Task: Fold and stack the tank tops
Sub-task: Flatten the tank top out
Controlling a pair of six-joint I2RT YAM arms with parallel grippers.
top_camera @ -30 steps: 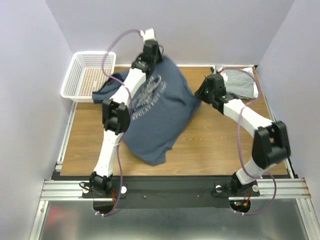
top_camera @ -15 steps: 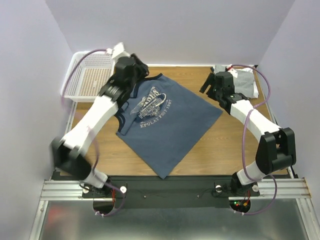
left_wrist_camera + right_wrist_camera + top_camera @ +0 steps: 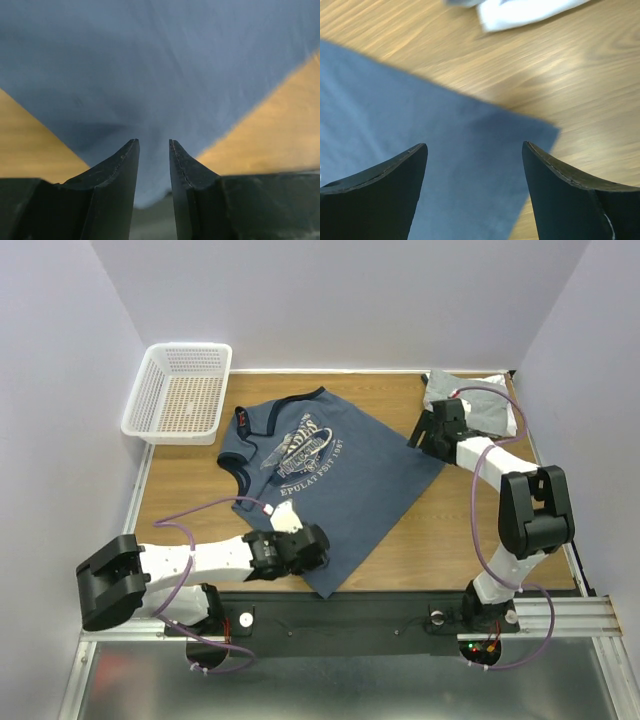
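Wide-open end effector (image 3: 474, 144) over navy tank top (image 3: 420, 130) corner, wooden table (image 3: 580, 85)

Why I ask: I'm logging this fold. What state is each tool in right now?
Left tool: open, slightly parted over the navy tank top, holding nothing.
Right tool: wide open, holding nothing.

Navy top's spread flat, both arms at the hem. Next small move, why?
Probably lower both and pinch the hem corners. The navy tank top lies flat, print up; the left gripper sits open at its near corner, the right gripper open over the right one, neither holding cloth. That grip would set up a fold toward the neckline.
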